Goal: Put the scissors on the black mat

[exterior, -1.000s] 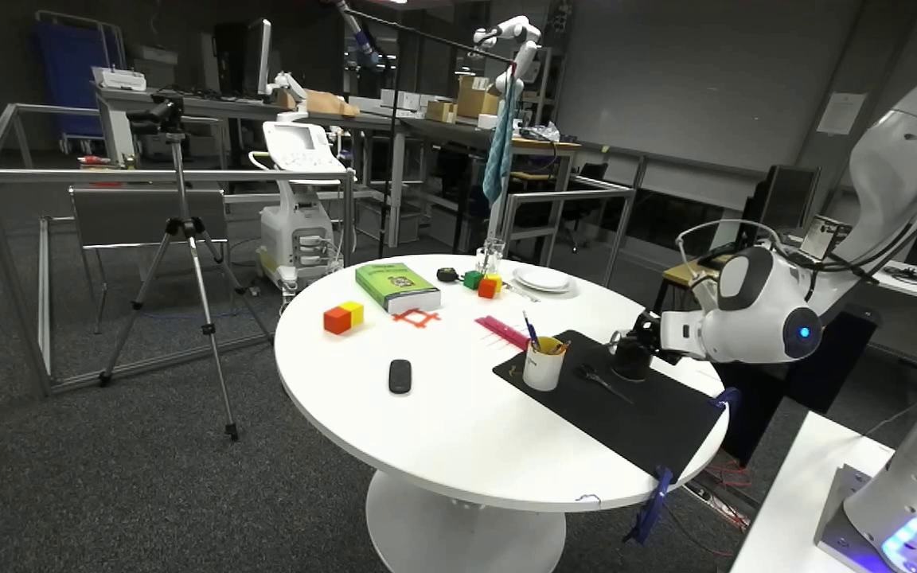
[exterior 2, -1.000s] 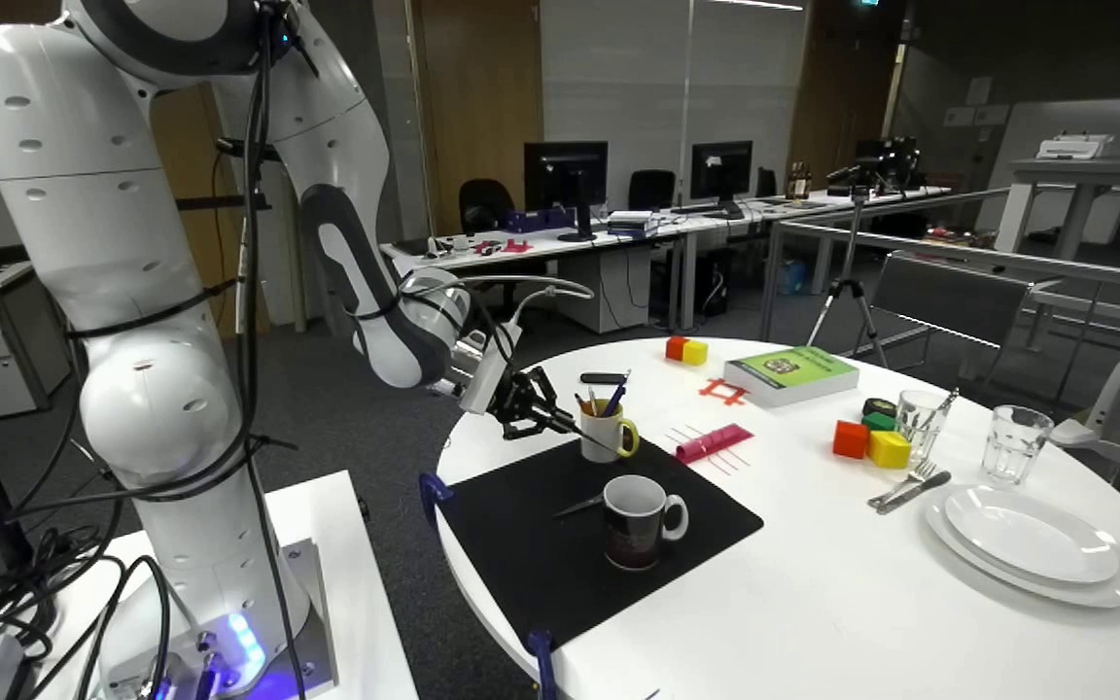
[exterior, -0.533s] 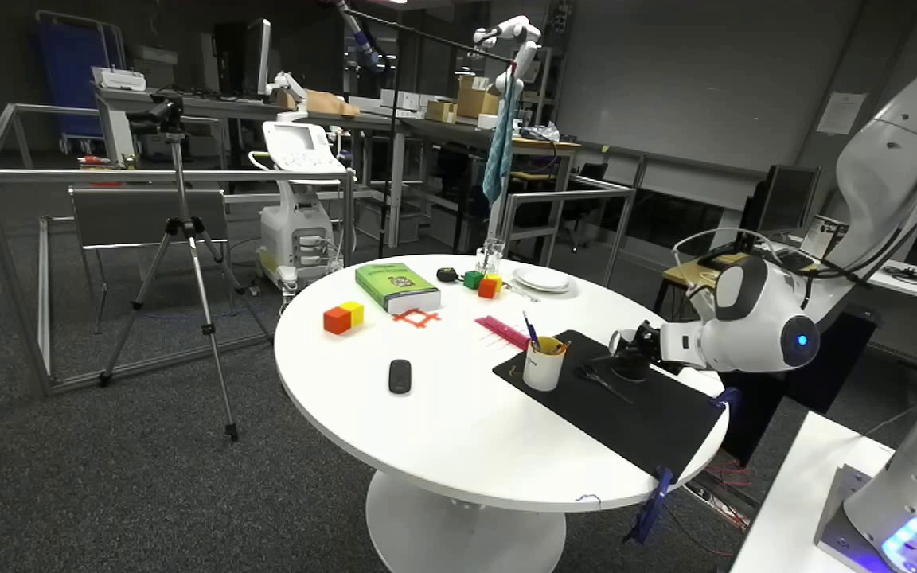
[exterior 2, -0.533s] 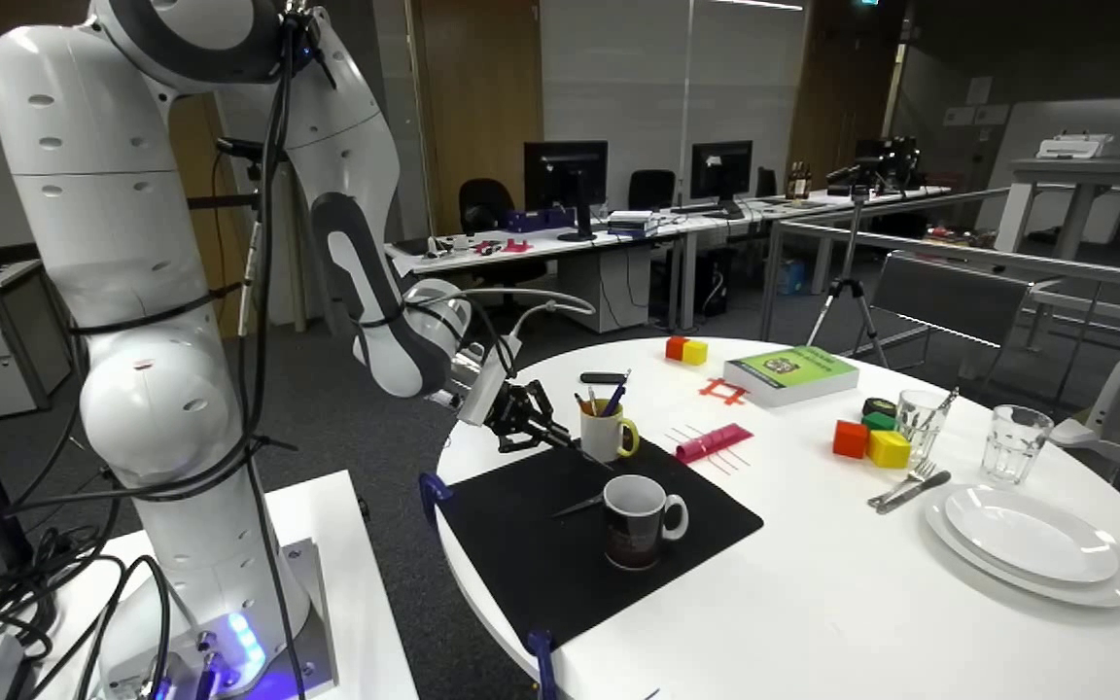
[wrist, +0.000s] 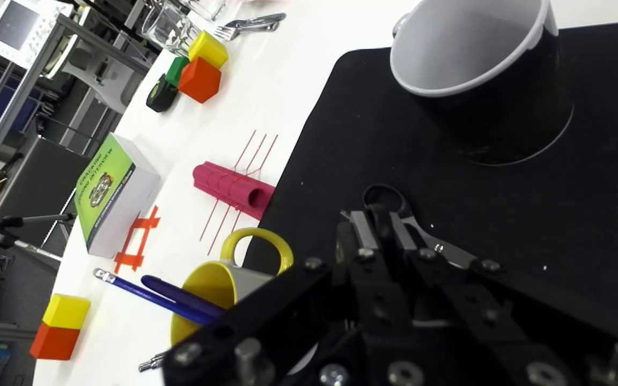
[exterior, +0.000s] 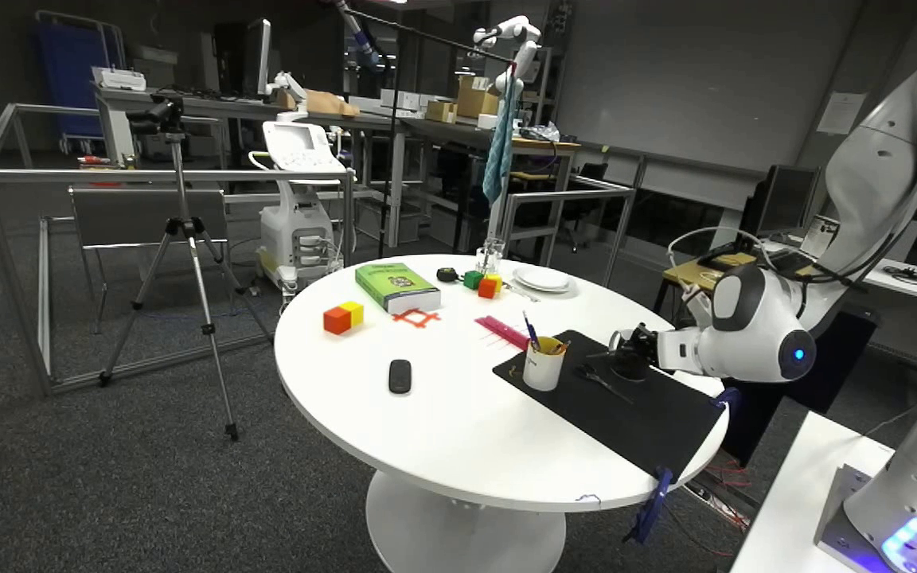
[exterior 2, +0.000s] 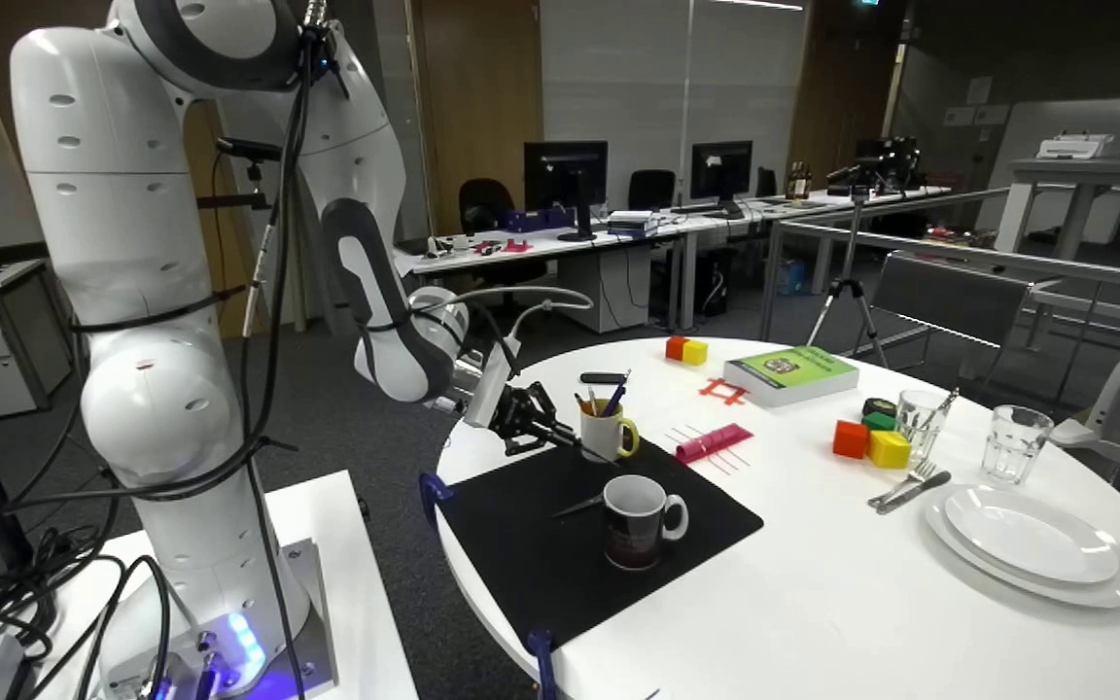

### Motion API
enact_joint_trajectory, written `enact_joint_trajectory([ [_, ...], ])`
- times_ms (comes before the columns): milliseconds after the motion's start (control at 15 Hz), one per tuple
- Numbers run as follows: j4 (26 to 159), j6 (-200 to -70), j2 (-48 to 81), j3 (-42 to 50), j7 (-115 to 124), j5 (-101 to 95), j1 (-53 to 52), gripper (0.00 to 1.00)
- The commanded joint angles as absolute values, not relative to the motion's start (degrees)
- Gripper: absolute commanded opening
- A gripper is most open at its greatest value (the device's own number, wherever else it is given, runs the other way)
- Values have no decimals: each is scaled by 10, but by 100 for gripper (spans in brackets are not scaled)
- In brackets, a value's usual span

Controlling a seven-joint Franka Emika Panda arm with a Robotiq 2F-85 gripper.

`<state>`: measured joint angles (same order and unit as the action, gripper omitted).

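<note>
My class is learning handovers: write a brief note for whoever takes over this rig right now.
Fingers: close together, overlapping the handle of the scissors in the wrist view; I can't tell whether they grip anything.
Scissors: one pair lying on the black mat, near the dark mug.
Done: there are scissors on the mat, but I can't tell whether the placing is finished.
Left: check whether the fingers hold anything; if so, set it down on the mat and open them, then lift away without knocking the mug.

We see the scissors (wrist: 440, 245), dark-handled and grey-bladed, lying flat on the black mat (exterior 2: 531, 544), a thin rectangular sheet on the white table (exterior 2: 813, 603).
</note>
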<state>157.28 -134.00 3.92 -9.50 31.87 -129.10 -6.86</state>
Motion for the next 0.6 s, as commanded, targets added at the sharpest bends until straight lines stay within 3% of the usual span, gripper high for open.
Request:
enact_joint_trajectory([
  [0, 1560, -1295, 67, -102, 336, -1306, -75, 2],
  [533, 1537, -1280, 112, -109, 329, -1308, -69, 2],
])
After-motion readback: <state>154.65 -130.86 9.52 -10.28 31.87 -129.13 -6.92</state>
